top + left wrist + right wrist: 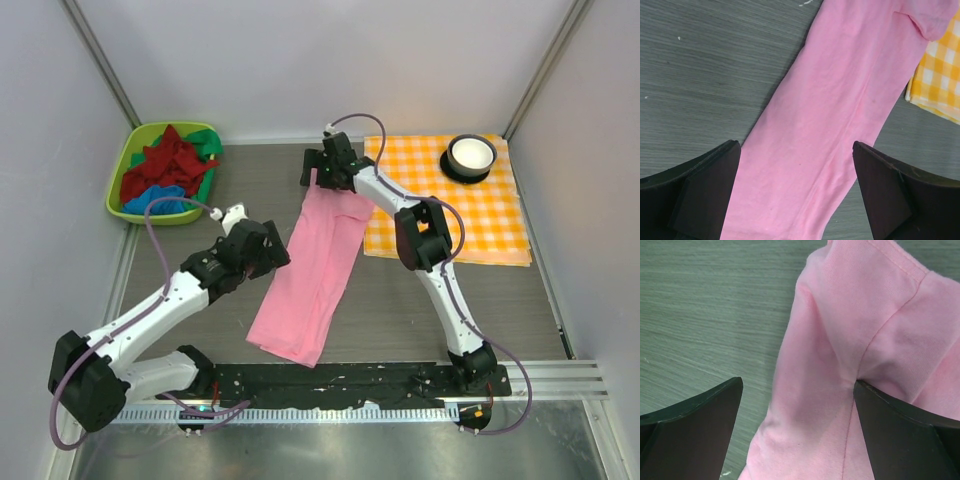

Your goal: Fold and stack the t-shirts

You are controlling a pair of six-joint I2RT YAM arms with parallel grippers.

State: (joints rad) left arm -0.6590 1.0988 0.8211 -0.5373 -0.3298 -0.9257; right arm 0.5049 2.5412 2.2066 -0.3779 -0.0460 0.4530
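The light pink t-shirt (305,270) lies folded into a long narrow strip, running from the table's middle front up to the checked cloth. My left gripper (272,250) is open and hovers over the strip's left edge. In the left wrist view (796,165) the pink cloth (830,125) spans the gap between the jaws. My right gripper (326,172) is open at the strip's far end, over a bunched sleeve (865,340), with cloth between its jaws (797,410). The dark red (165,160), green (205,140) and blue (160,203) shirts lie crumpled in the basket.
A green basket (124,178) stands at the back left. The orange-and-white checked cloth (470,215) lies at the back right with a white bowl (471,154) on a dark coaster. The pink strip's far end overlaps the cloth's left edge (940,85).
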